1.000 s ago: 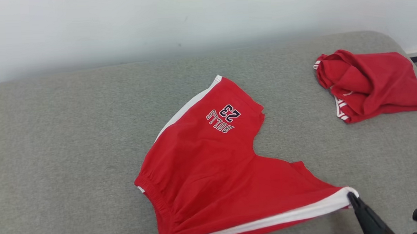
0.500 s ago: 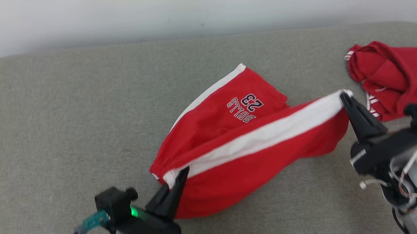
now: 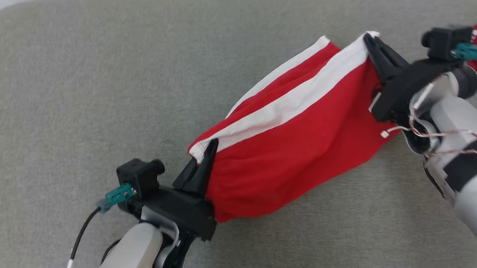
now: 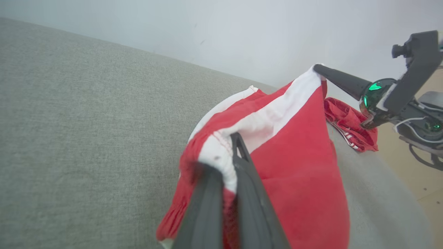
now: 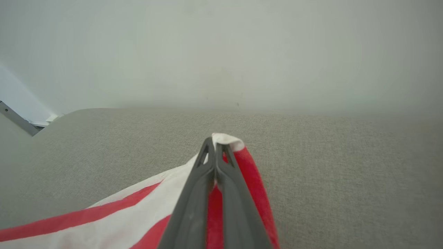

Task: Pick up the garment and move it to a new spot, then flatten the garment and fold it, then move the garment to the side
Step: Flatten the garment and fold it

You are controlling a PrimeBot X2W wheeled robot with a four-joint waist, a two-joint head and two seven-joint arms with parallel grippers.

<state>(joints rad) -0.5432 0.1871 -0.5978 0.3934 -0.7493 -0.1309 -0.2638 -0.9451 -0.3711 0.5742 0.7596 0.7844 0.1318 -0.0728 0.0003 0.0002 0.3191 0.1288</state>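
The garment, red shorts with white side stripes, hangs stretched between both grippers over the grey cushion. My left gripper is shut on its waistband corner at the lower left; in the left wrist view my left gripper pinches the white band of the garment. My right gripper is shut on the white-striped leg hem at the upper right, and in the right wrist view my right gripper clamps that corner of the garment. One leg lies folded over the other, hiding the printed side.
A second red garment lies crumpled at the cushion's right end, behind my right arm. The grey cushion stretches open to the left and back. A pale wall runs behind it, and bare floor lies off the right end.
Both grippers have lifted the shorts and carried the near leg up and over the far leg, covering the printed number. The head camera has tilted down and shifted.
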